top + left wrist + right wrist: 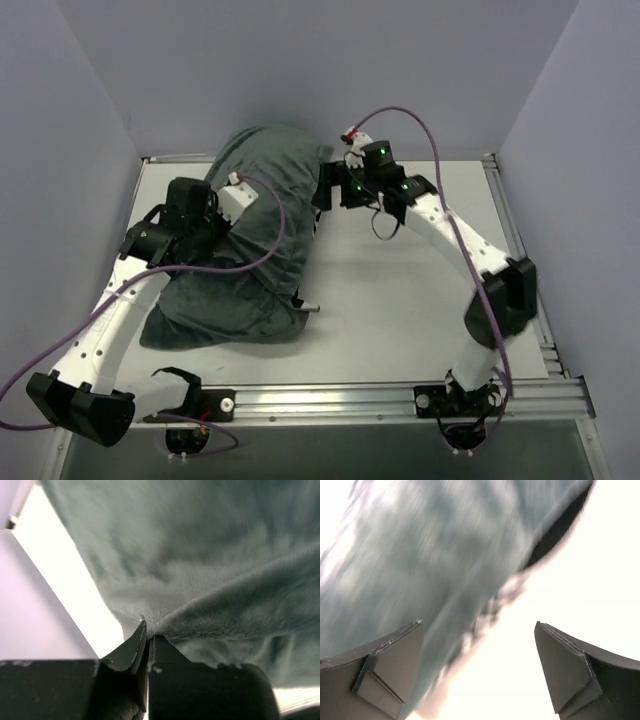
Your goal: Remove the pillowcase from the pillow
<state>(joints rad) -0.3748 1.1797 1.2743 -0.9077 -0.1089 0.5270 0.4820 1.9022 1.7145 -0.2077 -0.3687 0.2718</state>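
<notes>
A robotics lab cell: plain lavender-grey partition walls [300, 60] rise beyond the right pincer [479, 623], a white bench [400, 300] lies under it, an aluminium mounting rail [330, 400] runs behind it.

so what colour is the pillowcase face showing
Plain dark grey pillowcase, best seen from the top view.

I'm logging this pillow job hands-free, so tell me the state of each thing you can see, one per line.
pillowcase: grey face out, rumpled and bulging.
pillow: hidden, no plain white cushion showing; apparently inside the pillowcase.
left gripper: shut on a pinched fold of the pillowcase.
right gripper: open, at the pillowcase's edge, holding nothing.
</notes>
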